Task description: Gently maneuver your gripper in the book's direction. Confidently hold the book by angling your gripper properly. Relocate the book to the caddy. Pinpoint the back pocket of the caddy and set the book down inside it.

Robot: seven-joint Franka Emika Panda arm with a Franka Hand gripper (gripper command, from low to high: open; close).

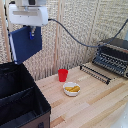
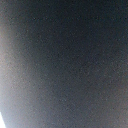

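Note:
The dark navy book (image 1: 24,45) hangs in the air at the exterior view's upper left, tilted slightly. My gripper (image 1: 31,31) is shut on its top edge, under the flat white block of the arm. The book is above the black fabric caddy (image 1: 20,102), which stands at the lower left with a central divider (image 1: 17,92) splitting it in two. The back pocket (image 1: 12,77) lies below the book, with a gap between them. The book's dark cover (image 2: 65,60) fills the wrist view; the fingers do not show there.
A small red cup (image 1: 62,75) and a white bowl of yellow food (image 1: 71,89) stand on the wooden table (image 1: 95,107). A silver-black toaster oven (image 1: 112,54) with its door open sits at the exterior view's right. A cable (image 1: 67,32) trails from the arm.

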